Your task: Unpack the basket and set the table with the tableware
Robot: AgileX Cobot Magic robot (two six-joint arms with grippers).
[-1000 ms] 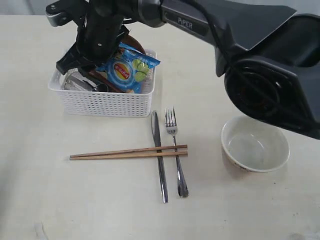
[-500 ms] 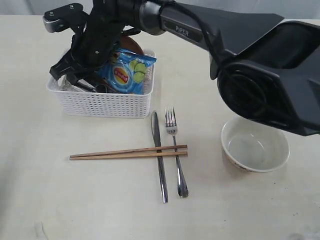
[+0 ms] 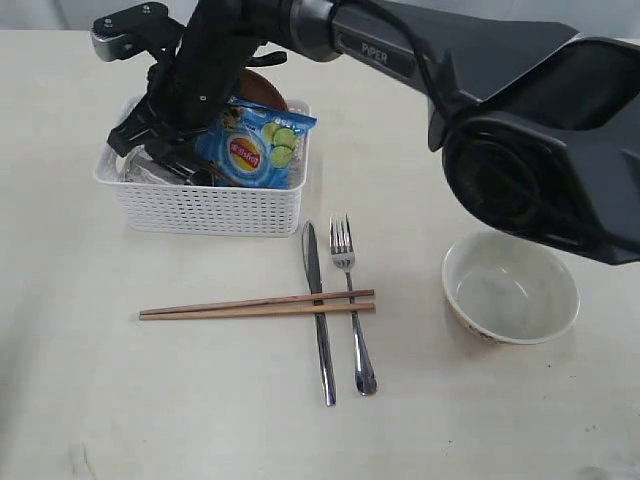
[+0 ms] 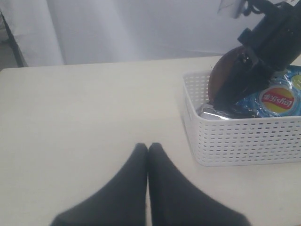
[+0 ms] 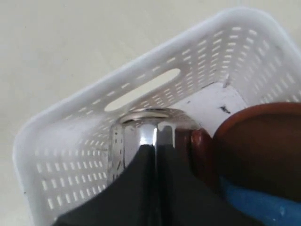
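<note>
The white basket (image 3: 205, 212) stands at the back left of the table (image 3: 100, 380). My right gripper (image 3: 165, 158) reaches down into its left end. There its jaws (image 5: 155, 147) are shut on the wall of the steel cup (image 5: 141, 125), which lies on its side. The round brown plate (image 5: 261, 146) leans just beside the cup. The knife (image 3: 319, 320), fork (image 3: 353, 310) and chopsticks (image 3: 230, 307) lie on the table in front of the basket. The cream bowl (image 3: 510, 290) stands at the right. My left gripper (image 4: 148, 147) is shut and empty over bare table, left of the basket (image 4: 244, 141).
A blue chip bag (image 3: 255, 145) fills the right half of the basket and leans on the plate (image 3: 265, 88). The right arm's dark body (image 3: 530, 150) spans the upper right of the exterior view.
The right gripper dipped into the basket's left end and its jaws closed on the cup. The chip bag shifted slightly. The items on the table have not moved.
</note>
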